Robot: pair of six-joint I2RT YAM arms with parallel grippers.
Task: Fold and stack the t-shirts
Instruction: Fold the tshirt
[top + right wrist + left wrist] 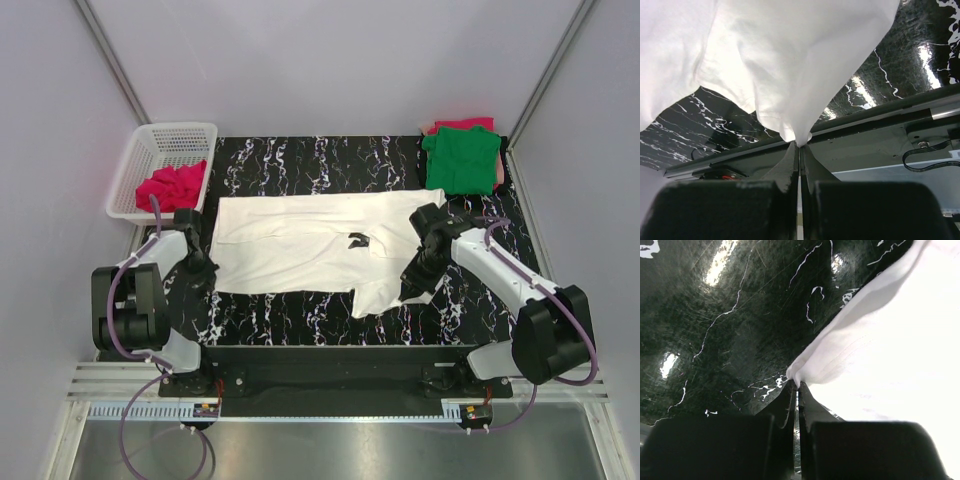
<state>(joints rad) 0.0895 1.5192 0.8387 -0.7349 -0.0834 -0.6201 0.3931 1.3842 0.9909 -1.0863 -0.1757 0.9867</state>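
A white t-shirt [300,250] lies spread across the middle of the black marbled table. My left gripper [207,268] is shut on its near left edge, and the left wrist view shows the white cloth [880,350] pinched at the fingertips [790,390]. At the shirt's near right corner my right gripper [410,287] is shut on a sleeve, which rises bunched from the fingertips [790,152] as white cloth [785,65]. A green t-shirt [462,160] lies folded at the back right on a pinkish-red one [462,124]. More pinkish-red cloth [172,186] fills the basket.
A white mesh basket [180,135] stands at the back left, on the table. Grey walls close in the sides and back. The table's front rail [880,110] runs just below the right gripper.
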